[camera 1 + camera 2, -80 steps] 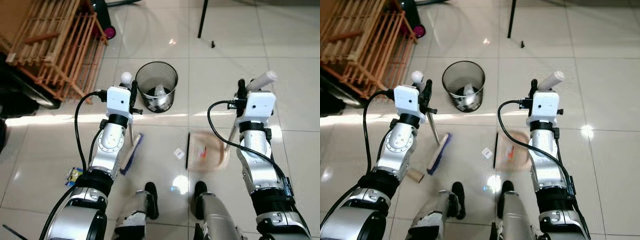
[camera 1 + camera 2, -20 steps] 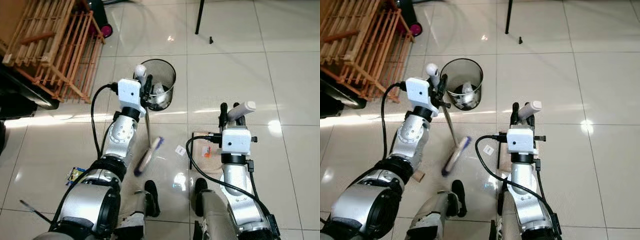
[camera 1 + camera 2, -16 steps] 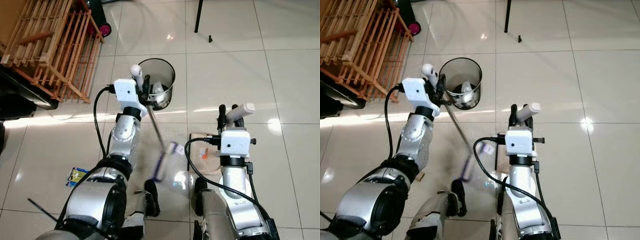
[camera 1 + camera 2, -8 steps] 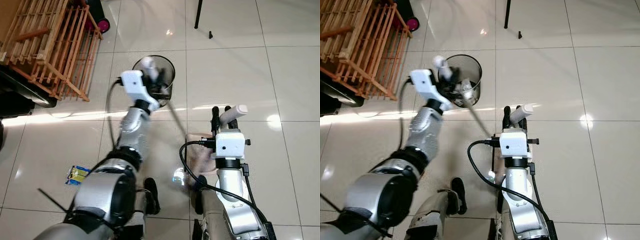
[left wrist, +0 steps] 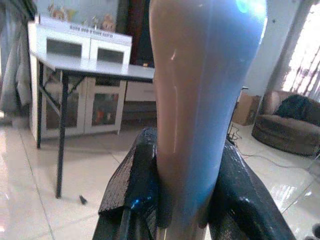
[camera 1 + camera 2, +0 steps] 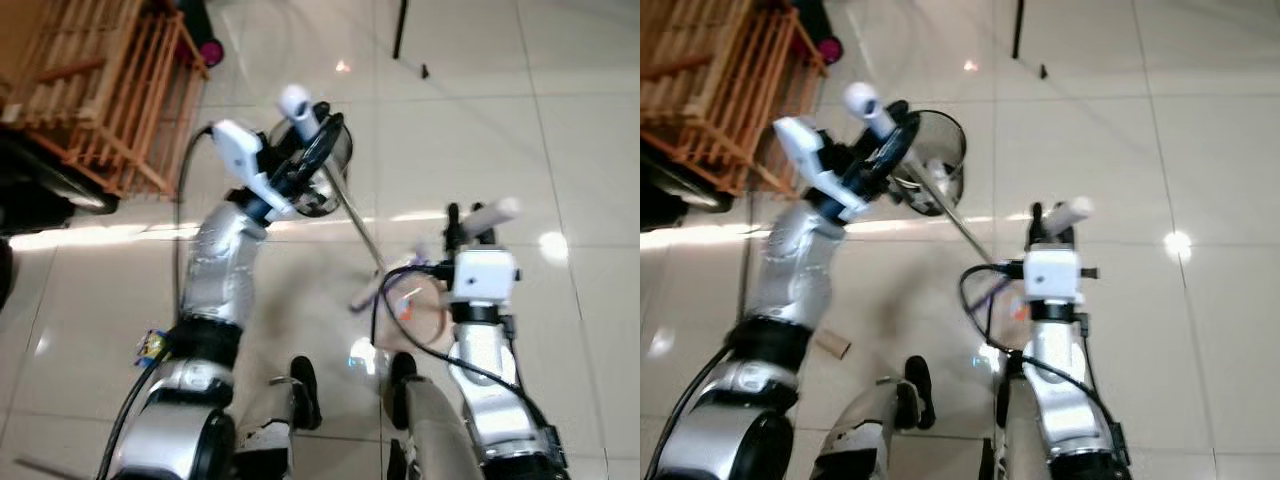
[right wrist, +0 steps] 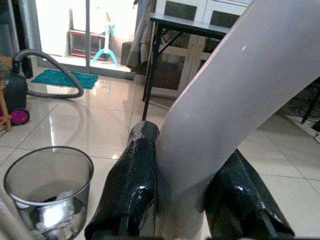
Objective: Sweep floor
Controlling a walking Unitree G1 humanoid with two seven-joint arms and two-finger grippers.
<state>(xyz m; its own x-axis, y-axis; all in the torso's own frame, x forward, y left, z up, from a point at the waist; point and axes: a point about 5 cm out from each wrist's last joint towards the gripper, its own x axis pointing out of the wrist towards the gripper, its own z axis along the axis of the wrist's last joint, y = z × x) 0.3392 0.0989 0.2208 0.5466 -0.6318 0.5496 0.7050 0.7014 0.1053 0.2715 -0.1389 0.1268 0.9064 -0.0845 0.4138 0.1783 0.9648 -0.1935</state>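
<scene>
Left eye view shows the broom [image 6: 352,212] held slantwise over the floor, its white handle top raised near the wire bin [image 6: 325,180] and its thin shaft running down to the blurred brush head beside the dustpan [image 6: 425,310]. The left gripper [image 6: 310,150] is clamped around the broom's handle, and the left wrist view shows both black fingers [image 5: 135,185] pressed against its pale grip. The right gripper [image 6: 470,222] is closed on the dustpan handle [image 6: 490,212], a white tube squeezed between its fingers [image 7: 132,185] in the right wrist view. The dustpan lies flat on the tile in front of the robot's feet, with small orange scraps on it. The floor [image 6: 590,130] is glossy cream tile with grey grout lines and bright glare spots. A wooden slatted rack [image 6: 100,90] stands to the robot's left, a crumpled wrapper [image 6: 152,345] lies near its left foot, and a black table leg [image 6: 402,30] rises beyond the bin
</scene>
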